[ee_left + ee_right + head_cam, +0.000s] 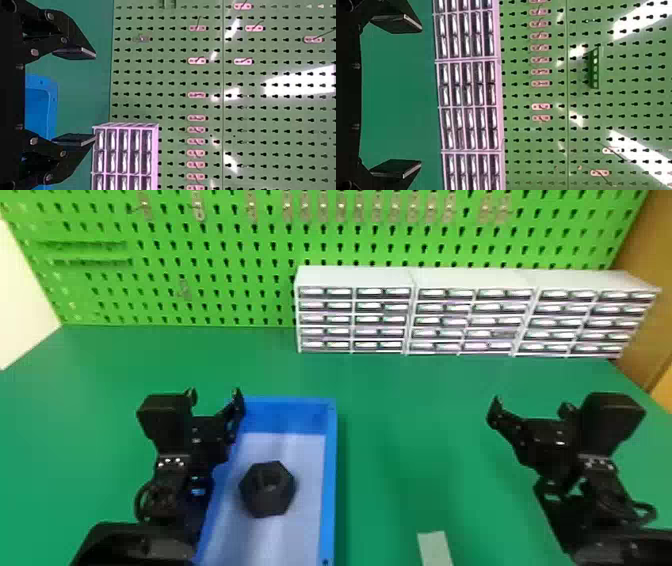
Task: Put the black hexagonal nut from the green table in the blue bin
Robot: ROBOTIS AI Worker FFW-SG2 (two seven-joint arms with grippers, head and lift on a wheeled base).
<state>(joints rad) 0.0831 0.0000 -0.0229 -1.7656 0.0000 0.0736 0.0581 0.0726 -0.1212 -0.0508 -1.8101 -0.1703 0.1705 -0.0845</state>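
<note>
The black hexagonal nut (267, 489) lies on the light floor inside the blue bin (330, 485), left of centre in the head view. My left gripper (215, 395) stands open over the bin's left side, farther back than the nut. In the left wrist view the open left gripper (95, 97) has nothing between its fingers, and a corner of the blue bin (53, 103) shows behind. My right gripper (531, 407) is over the right part of the green table (400, 415), away from the bin. The right wrist view shows that gripper (421, 97) open, its two fingers wide apart.
White drawer cabinets (475, 280) stand along the back of the table, before a green pegboard (225, 250) with small hooks. A pale strip (435, 547) lies on the table near the front edge, right of the bin.
</note>
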